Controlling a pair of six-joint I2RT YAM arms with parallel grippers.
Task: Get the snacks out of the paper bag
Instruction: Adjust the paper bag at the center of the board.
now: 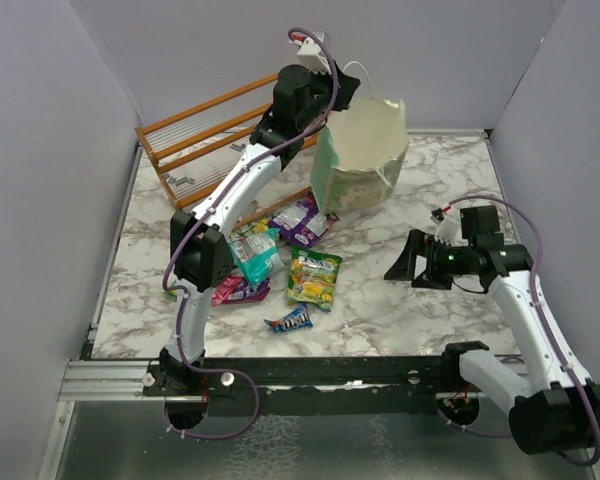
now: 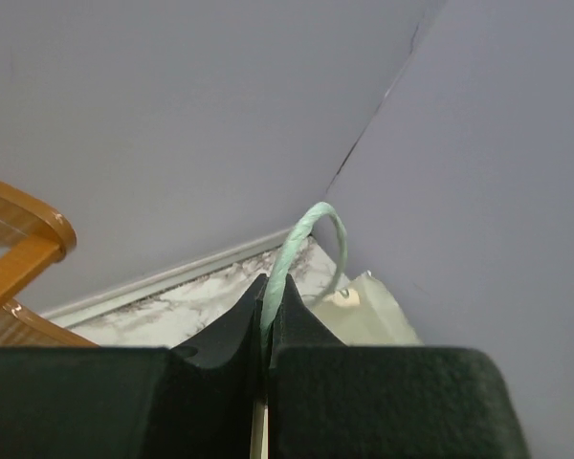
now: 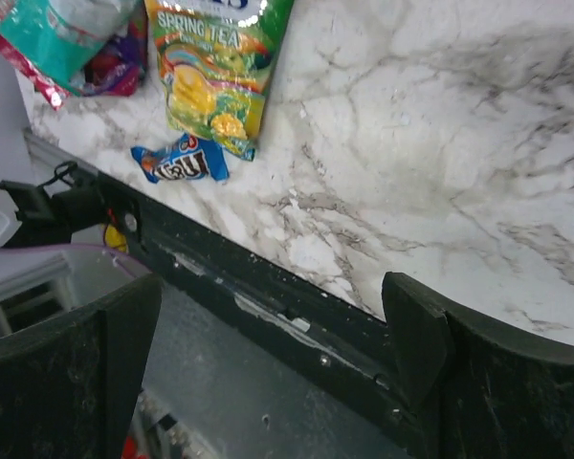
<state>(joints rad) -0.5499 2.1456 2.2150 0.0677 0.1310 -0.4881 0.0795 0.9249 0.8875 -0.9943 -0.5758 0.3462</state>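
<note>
The mint-green paper bag (image 1: 360, 160) is tipped at the back of the table, cream inside showing. My left gripper (image 1: 325, 65) is above it, shut on the bag's string handle (image 2: 301, 244). Snack packets lie on the marble in front: purple (image 1: 302, 220), teal (image 1: 254, 255), pink-red (image 1: 238, 291), green-yellow (image 1: 314, 277) and a small dark blue bar (image 1: 289, 320). My right gripper (image 1: 408, 264) is open and empty, low at the right, pointing left towards the packets. Its view shows the green-yellow packet (image 3: 215, 67) and the blue bar (image 3: 182, 163).
A wooden rack (image 1: 205, 140) lies at the back left, with small white tags beside it. Grey walls close in the table on three sides. The black rail (image 1: 320, 370) with the arm bases runs along the near edge.
</note>
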